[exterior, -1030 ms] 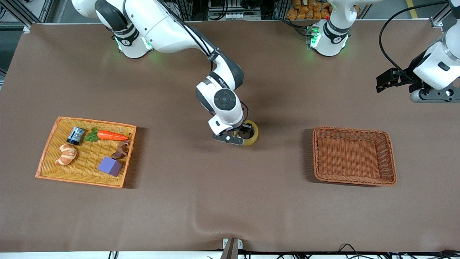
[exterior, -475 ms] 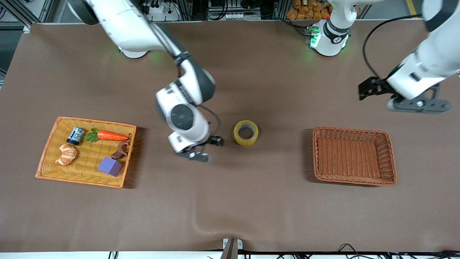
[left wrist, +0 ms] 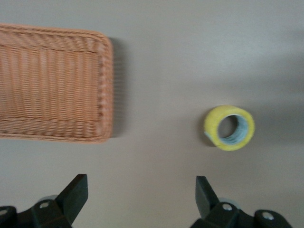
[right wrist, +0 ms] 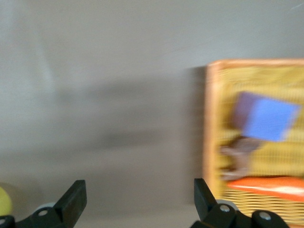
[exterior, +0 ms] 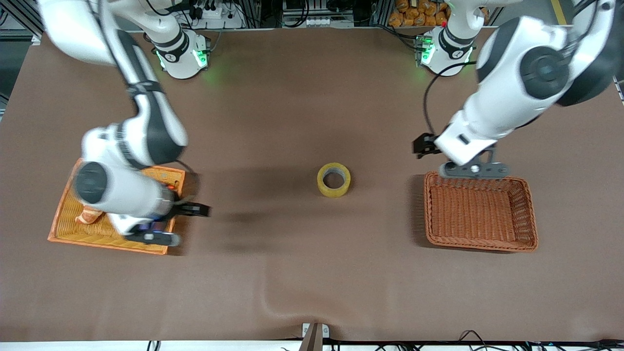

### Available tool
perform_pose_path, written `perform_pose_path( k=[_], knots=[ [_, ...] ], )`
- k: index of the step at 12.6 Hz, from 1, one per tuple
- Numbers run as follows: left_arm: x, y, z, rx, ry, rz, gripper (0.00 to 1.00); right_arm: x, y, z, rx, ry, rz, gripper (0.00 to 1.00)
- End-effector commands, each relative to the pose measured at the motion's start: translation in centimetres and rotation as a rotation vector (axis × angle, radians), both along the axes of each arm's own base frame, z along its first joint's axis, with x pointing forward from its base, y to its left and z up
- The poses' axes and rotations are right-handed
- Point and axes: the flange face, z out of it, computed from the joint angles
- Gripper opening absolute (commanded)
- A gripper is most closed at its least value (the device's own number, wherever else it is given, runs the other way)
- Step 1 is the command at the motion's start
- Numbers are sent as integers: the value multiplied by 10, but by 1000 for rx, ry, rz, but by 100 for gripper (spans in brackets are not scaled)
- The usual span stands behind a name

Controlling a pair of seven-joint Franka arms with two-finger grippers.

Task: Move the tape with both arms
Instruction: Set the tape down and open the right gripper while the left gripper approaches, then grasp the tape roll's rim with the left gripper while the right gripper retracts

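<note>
tape (exterior: 334,180): lies flat on the brown table (exterior: 302,273), hole up, mid-table, between the yellow tray (exterior: 57,222) and the brown wicker basket (exterior: 480,210). Nothing touches it. Also seen in the left wrist view (left wrist: 229,128), well apart from the basket (left wrist: 52,83).
right gripper (exterior: 163,233): over the yellow tray's edge facing the tape, well apart from the tape. Fingers spread wide in the right wrist view (right wrist: 137,204), nothing between them.
left gripper (exterior: 472,170): over bare table just off the basket on the robot-base side, near the corner toward the tape. Fingers spread wide in the left wrist view (left wrist: 140,202), nothing between them.
yellow tray: toward the right arm's end of the table, mostly hidden by the right arm in the front view. The croissant (exterior: 87,215) peeks out under the arm. Right wrist view shows the purple cube (right wrist: 266,116), a brown object (right wrist: 240,152) just beside it, and the carrot (right wrist: 266,186), all in the tray.
basket: toward the left arm's end of the table, about as near the front camera as the tray, slightly nearer than the tape.
arms: both blurred in the front view.
</note>
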Motion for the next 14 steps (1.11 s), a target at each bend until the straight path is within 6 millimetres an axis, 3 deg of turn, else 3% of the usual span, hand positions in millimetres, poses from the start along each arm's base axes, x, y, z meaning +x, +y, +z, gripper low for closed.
perform_pose_path(
  k=[1,2,3,5,10,12,14],
  knots=[
    [-13,-56,-28,-22,9,53,100,-48,-74,50,10,-44,91,100],
    [-17,-74,-42,-22,15,69,100,-61,-102,70,8,-68,117,100],
    [-25,-92,-61,-11,22,71,100,-73,-116,91,7,-71,136,100],
    [-39,-105,-108,4,-19,79,100,-97,-138,124,4,-21,116,100],
    [-72,-159,-206,-14,-18,132,100,-115,-154,206,-60,-45,173,100],
    [-69,-161,-238,20,-46,134,100,-118,-153,229,-65,-52,177,100],
    [-60,-159,-255,26,-46,131,100,-120,-157,234,-65,-55,173,100]
  ],
)
